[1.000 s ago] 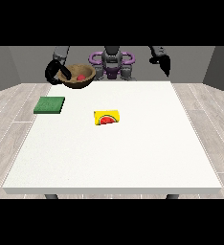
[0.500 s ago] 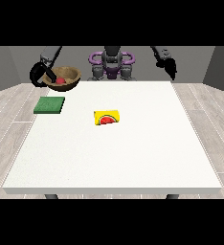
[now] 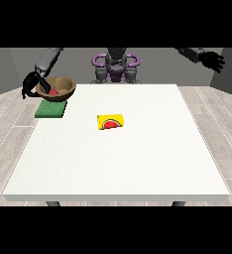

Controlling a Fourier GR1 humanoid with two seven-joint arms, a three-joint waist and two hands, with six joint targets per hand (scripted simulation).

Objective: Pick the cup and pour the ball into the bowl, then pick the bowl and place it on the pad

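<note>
Front view: bowl [image 3: 58, 88] above pad [image 3: 50, 109]

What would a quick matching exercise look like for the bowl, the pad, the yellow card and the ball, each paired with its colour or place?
Things:
1. bowl
2. pad
3. yellow card
4. ball

Descriptions:
A. red, inside the bowl
B. green, at the table's left edge in the view
C. brown, held by the hand at the view's left above the pad
D. near the table's middle, with a watermelon picture

Pairs: 1-C, 2-B, 3-D, 4-A
</note>
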